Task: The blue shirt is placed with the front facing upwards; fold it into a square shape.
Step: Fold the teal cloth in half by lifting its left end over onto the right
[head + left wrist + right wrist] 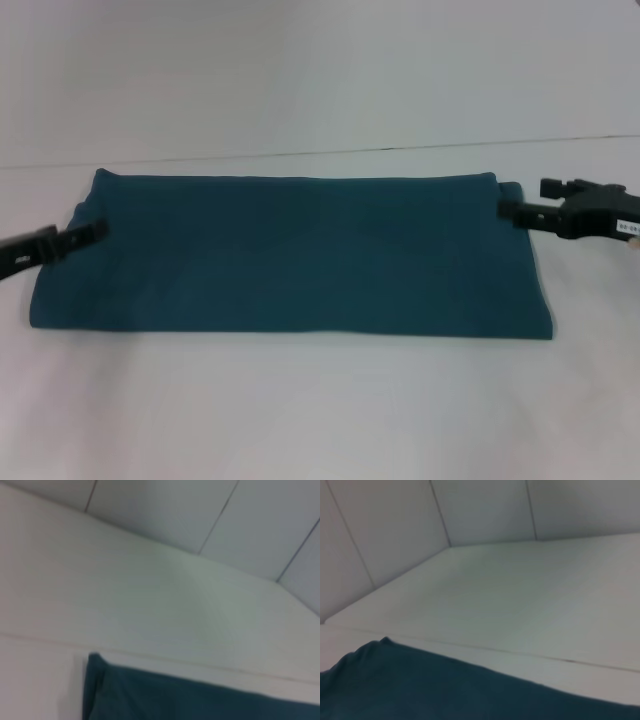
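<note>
The blue shirt lies flat on the white table, folded into a wide, low rectangle. Only plain teal cloth shows; lettering, collar and sleeves are hidden. My left gripper is at the shirt's left edge, its tip over the cloth. My right gripper is at the shirt's far right corner, its tip above the edge. A shirt corner shows in the left wrist view and a shirt edge in the right wrist view.
A white wall rises behind the table's far edge, well beyond the shirt. Bare table surface runs in front of the shirt and on both sides.
</note>
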`<state>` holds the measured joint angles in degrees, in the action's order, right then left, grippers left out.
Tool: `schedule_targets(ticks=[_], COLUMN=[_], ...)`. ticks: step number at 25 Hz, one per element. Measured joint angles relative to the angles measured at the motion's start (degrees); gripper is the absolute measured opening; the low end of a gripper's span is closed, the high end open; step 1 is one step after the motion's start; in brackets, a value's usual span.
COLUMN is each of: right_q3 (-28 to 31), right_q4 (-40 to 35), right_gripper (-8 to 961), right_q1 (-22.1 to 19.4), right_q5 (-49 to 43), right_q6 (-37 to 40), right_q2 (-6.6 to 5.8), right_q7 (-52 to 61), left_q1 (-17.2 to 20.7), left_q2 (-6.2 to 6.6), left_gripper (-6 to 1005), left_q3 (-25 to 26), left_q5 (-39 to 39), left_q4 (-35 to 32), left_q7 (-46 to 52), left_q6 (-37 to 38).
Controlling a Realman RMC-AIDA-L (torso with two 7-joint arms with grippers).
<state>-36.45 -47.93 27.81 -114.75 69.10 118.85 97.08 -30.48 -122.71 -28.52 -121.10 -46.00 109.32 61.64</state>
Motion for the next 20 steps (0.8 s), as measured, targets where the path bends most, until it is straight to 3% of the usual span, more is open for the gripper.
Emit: schedule_targets(ticks=[10, 20], right_q3=[0.0, 0.3], right_q4=[-2.7, -3.3], right_gripper=[915, 916], right_q1=[-2.3, -3.1], right_q5=[-1.2, -1.3], right_q6=[3.2, 4.6], right_q2=[0.21, -0.11], right_q7=[1.1, 1.4], left_q1=[0.3, 2.4], left_q2=[0.11, 0.58], left_gripper=[870, 869], left_q3=[0.2, 0.3], left_q5=[-12.6, -16.4], left_q4=[-4.6, -9.9], left_q7=[9.1, 13.3], left_q6=[0.9, 3.4])
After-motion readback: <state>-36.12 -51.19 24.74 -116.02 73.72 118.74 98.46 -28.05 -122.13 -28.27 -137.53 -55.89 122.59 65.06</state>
